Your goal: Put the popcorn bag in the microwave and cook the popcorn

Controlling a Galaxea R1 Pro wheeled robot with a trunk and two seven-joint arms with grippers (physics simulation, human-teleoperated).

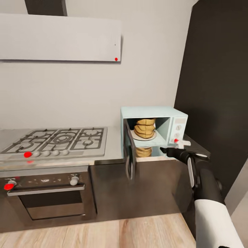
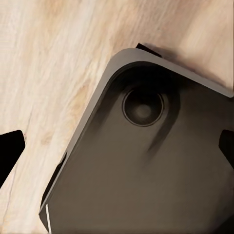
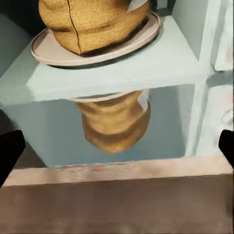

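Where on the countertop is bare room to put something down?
A bare countertop strip lies between the gas hob and the microwave. In front of the microwave it is crowded: the open door and the right gripper.

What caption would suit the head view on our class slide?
Popcorn bag on the turntable plate inside the open microwave, right gripper just outside.

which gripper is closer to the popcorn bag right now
Right. The right gripper hangs open just in front of the open microwave, facing the popcorn bag on its turntable plate. The left wrist camera looks down at the robot's base and wood floor.
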